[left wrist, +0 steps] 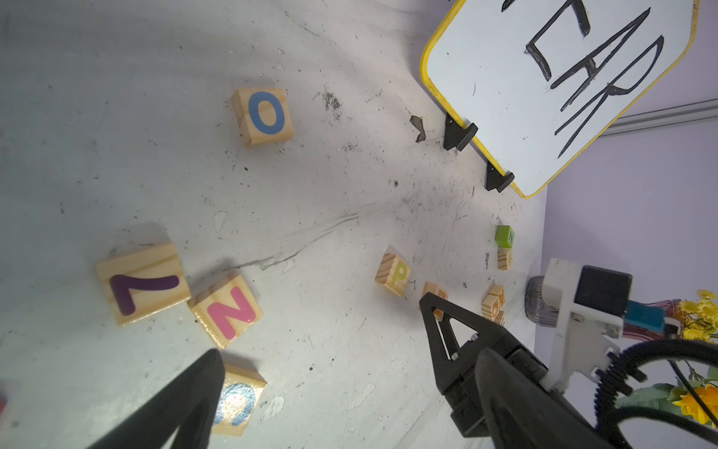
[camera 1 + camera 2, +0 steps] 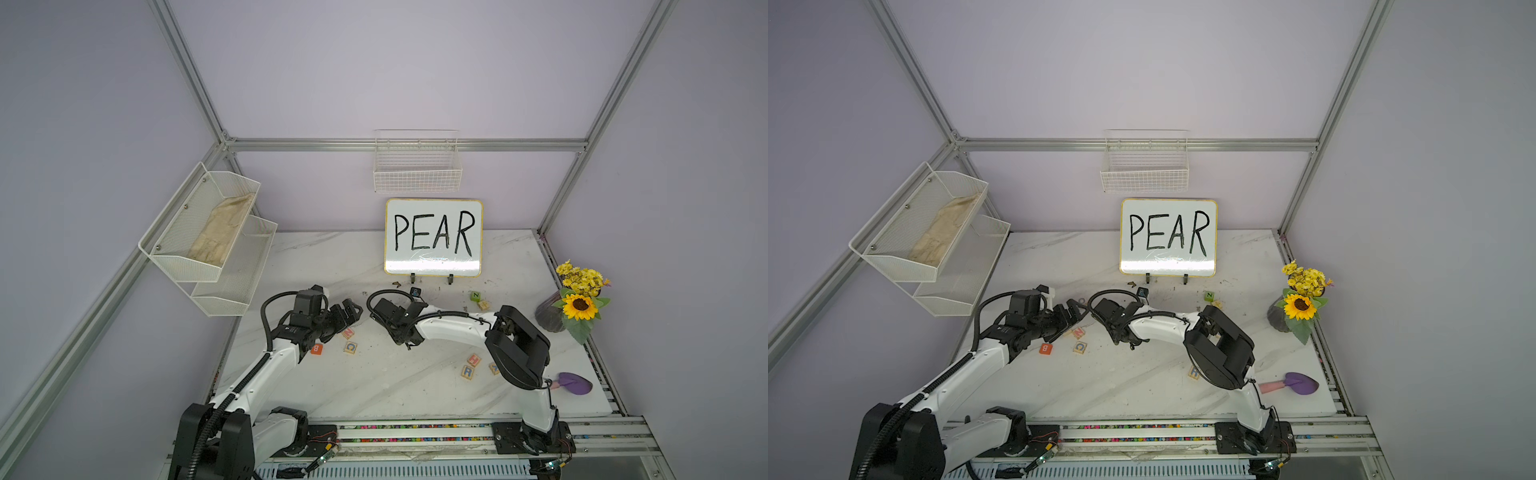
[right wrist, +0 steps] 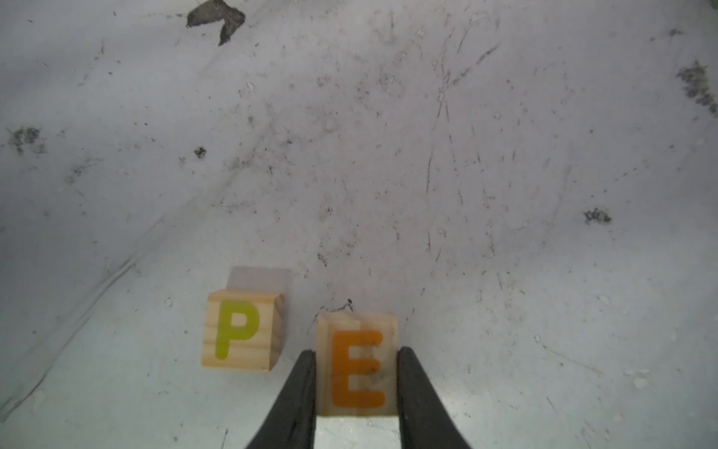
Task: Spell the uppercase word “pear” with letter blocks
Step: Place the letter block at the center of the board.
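Right wrist view: the right gripper (image 3: 356,352) clamps the pale wooden cube with an orange-red E (image 3: 357,373) by its two side faces, with a narrow gap to the pale wooden cube with a yellow P (image 3: 241,330). The scratched white marble table (image 3: 505,194) lies open beyond both. In a top view the pale wooden cube with a blue R (image 2: 467,372) sits lower right of centre, well apart. The left gripper (image 1: 321,326) stands wide, holding nothing, near the wooden cube with a pink N (image 1: 227,311).
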Available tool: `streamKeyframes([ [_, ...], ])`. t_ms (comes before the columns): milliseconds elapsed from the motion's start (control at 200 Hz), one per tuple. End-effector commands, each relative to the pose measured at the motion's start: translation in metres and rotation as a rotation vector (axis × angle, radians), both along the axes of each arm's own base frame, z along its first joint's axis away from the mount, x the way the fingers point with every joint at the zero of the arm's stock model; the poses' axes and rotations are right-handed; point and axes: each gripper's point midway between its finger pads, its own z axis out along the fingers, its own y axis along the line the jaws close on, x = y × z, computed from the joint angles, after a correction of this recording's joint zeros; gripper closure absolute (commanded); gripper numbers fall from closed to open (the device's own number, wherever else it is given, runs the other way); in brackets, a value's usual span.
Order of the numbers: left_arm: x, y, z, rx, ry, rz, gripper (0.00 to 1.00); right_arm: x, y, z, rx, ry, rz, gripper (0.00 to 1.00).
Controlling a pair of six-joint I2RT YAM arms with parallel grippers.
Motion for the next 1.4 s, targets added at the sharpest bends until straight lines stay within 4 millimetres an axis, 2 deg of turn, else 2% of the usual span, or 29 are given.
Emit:
streamKeyframes([
  [0, 0.016, -0.004, 0.041, -0.005, -0.111, -0.01, 0.0, 0.006, 0.002, -0.002, 0.0, 0.006, -0.007, 0.76],
  [230, 0.016, -0.003, 0.038, -0.003, -0.103, -0.01, 0.0, 0.013, 0.003, -0.009, 0.009, 0.021, -0.002, 0.76],
  [630, 0.017, -0.003, 0.035, 0.001, -0.093, -0.009, 0.0, 0.009, 0.009, -0.023, 0.014, 0.064, 0.011, 0.76],
  [1395, 0.017, -0.001, 0.033, 0.008, -0.087, -0.001, 0.0, 0.013, 0.019, -0.032, -0.048, 0.092, 0.109, 0.77],
])
